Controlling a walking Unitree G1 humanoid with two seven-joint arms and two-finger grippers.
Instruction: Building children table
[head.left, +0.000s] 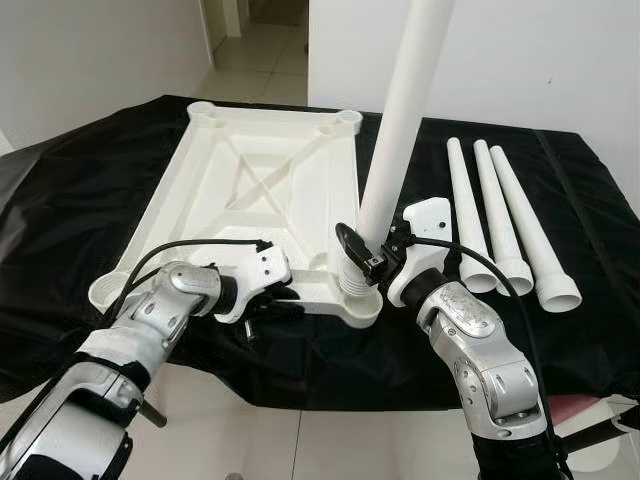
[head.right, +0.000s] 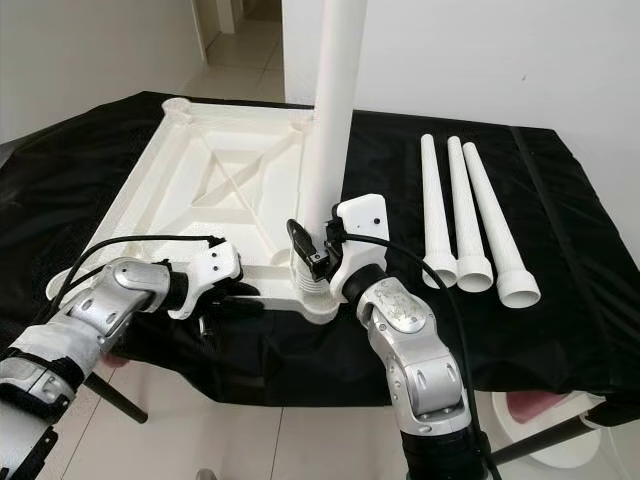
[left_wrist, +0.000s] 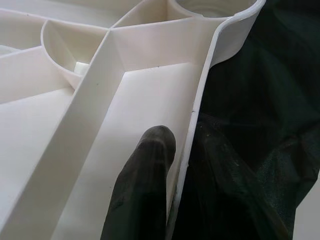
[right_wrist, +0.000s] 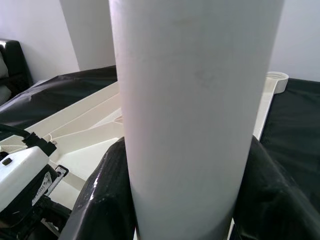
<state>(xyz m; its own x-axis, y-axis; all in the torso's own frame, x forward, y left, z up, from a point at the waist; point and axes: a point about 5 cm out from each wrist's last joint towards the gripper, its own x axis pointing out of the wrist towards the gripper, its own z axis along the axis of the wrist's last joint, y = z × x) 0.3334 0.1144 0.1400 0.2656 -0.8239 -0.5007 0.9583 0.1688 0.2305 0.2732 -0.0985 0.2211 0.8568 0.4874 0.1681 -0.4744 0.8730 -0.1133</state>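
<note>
On a black-draped table, the right gripper (head.left: 362, 252) pinches an upright white leg (head.left: 398, 130), its top cut off by the frame, standing in the near corner socket of the upside-down tabletop (head.left: 250, 190), while the left gripper (head.left: 278, 298) clamps the tabletop's near rim, one finger (left_wrist: 142, 185) inside, and three spare legs (head.left: 500, 225) lie to the right.

No legible text, labels or numbers anywhere (small sticker in the right wrist view (right_wrist: 46, 186) too blurred)

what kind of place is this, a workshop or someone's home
Probably a room in a home: plain white walls, a tiled floor running through a doorway, and a black-covered table used as an assembly bench.
</note>
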